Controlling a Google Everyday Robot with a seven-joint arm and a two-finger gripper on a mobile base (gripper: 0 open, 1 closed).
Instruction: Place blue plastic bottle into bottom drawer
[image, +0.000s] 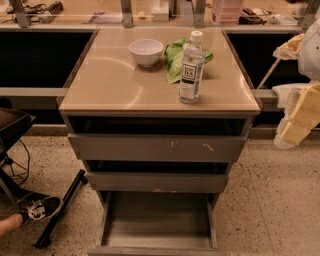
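The blue plastic bottle (191, 67) stands upright on the tan cabinet top (115, 85), near its right front. It is clear with a white cap and a dark label. The bottom drawer (157, 225) is pulled out toward me, a shallow grey tray with nothing in it. My gripper (297, 122) hangs at the right edge of the view, to the right of the cabinet, above the level of the top. It is well apart from the bottle and holds nothing.
A white bowl (146, 51) and a green crinkly bag (175, 57) lie behind the bottle. The scratched top drawer front (155, 147) and the middle drawer front (157, 181) stick out slightly. A person's shoe (37, 209) and a black chair leg (60, 210) are on the floor at the left.
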